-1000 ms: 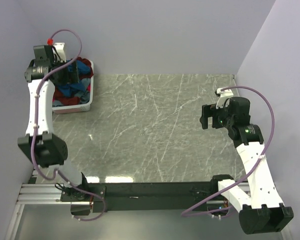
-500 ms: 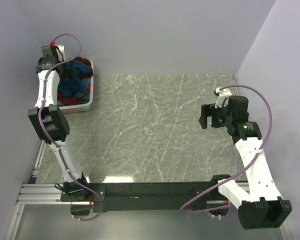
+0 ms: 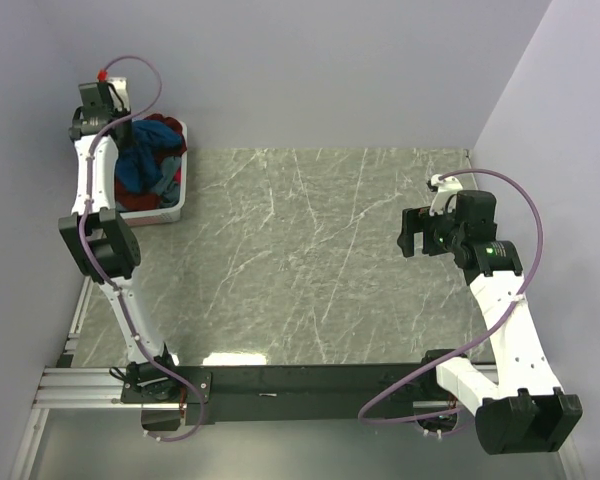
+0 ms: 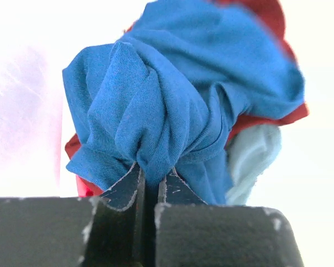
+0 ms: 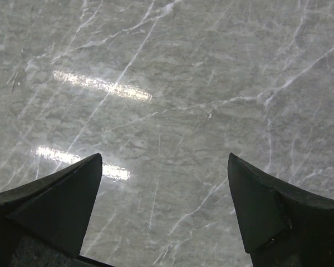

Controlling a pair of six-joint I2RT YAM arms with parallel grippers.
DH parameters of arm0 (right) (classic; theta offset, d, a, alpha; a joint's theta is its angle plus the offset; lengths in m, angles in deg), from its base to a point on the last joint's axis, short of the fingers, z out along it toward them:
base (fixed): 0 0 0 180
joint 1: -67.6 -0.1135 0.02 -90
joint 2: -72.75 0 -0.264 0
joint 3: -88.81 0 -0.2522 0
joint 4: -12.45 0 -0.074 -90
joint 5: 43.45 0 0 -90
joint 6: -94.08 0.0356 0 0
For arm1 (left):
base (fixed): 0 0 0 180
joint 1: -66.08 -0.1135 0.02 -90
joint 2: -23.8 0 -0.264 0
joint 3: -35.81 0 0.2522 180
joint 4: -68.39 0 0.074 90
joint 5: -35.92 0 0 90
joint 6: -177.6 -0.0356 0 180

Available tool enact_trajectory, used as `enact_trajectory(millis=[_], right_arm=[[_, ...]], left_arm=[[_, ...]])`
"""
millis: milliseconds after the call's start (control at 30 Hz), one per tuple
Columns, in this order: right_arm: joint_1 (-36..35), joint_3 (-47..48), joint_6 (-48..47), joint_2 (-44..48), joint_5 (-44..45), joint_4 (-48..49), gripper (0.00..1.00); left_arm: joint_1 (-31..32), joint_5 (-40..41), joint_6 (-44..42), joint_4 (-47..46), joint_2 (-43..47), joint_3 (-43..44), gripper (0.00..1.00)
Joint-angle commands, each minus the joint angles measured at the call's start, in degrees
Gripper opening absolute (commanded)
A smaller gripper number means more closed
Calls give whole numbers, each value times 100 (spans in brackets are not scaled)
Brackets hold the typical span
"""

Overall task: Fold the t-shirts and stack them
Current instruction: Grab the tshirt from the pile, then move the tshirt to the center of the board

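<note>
The grey marble table carries a white basket at its far left corner, with the t-shirts heaped inside: a blue shirt over a red shirt and a pale shirt. The left pincer is clamped on a bunched fold of the blue shirt; the right pincer hangs wide apart above the table's right side

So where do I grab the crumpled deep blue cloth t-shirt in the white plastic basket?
Pinch a raised, bunched ridge of the deep blue t-shirt, coming down from above. It lies crumpled atop the red shirt in the white basket, so no clear hem or shoulder shows, and the walls likely block the sides. The left gripper is shut on such a ridge.
</note>
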Motion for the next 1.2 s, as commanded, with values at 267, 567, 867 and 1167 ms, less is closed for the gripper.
enact_trajectory(millis=[267,567,867,1167], right_arm=[[598,282,151,-55,-626,66,99],[862,344,160,-64,-995,-23,98],[932,397,90,-81,-1083,-102,99],[889,370,-244,-546,-1531,-338,97]], left_arm=[[1092,-1421,358,-391,2469,67,0],[2175,-2475,1552,-776,3243,94,0],[2141,-2839,1712,-840,4000,-2199,99],[1745,-3443,948,-734,4589,-4378,99]])
